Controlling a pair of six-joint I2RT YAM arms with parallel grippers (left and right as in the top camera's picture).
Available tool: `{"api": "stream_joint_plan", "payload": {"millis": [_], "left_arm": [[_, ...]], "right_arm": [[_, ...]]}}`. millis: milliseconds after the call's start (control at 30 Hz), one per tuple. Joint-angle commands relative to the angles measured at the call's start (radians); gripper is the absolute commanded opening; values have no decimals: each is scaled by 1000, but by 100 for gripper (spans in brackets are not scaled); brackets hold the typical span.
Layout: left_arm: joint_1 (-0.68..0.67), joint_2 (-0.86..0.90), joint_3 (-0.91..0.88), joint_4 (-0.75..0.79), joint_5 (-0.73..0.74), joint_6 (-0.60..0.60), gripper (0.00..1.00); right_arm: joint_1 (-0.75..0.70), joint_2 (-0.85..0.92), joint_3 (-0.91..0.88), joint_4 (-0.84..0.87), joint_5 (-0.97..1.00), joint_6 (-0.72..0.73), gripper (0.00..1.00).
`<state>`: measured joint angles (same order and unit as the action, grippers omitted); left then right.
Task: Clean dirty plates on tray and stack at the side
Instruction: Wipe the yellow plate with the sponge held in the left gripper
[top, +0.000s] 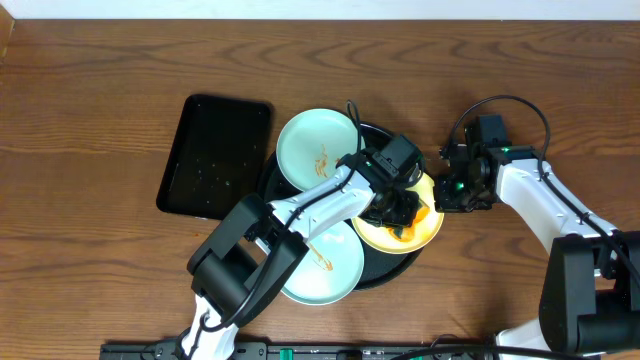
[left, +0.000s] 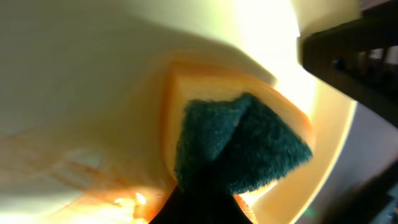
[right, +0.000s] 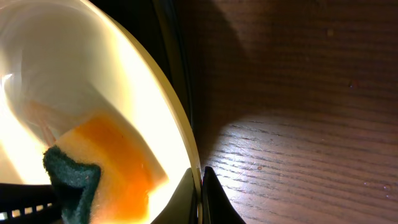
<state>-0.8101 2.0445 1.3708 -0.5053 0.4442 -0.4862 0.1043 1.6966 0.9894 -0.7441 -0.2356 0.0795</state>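
Observation:
The yellow plate (top: 427, 229) lies tilted at the right edge of the round black tray (top: 383, 277). My right gripper (top: 453, 192) is shut on the yellow plate's rim (right: 186, 134), one finger either side. My left gripper (top: 396, 207) is shut on an orange sponge with a green scouring face (left: 242, 149), pressed against the yellow plate's inside (left: 93, 81); the sponge (right: 93, 171) also shows in the right wrist view. Two mint plates sit on the tray, one at the back (top: 318, 150) and one at the front (top: 325, 265), both with orange smears.
A rectangular black tray (top: 215, 155) lies left of the round tray. Bare wooden table (right: 298, 93) lies right of the yellow plate. The right arm's dark body (left: 348, 43) crosses the left wrist view's top right.

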Motion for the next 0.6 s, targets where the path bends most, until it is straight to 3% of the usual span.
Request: {"api": "stream_joint_plan", "payload": {"millis": [0, 133, 333, 567], "left_arm": [[13, 28, -12, -37, -221, 74, 8], [43, 18, -12, -63, -327, 93, 8], [103, 16, -5, -51, -325, 102, 8], [113, -69, 27, -99, -292, 225, 8]], "right_arm": [[8, 5, 16, -5, 25, 13, 1], [8, 5, 16, -10, 25, 13, 1], [8, 5, 16, -11, 25, 13, 1], [8, 5, 16, -22, 26, 12, 1]]}}
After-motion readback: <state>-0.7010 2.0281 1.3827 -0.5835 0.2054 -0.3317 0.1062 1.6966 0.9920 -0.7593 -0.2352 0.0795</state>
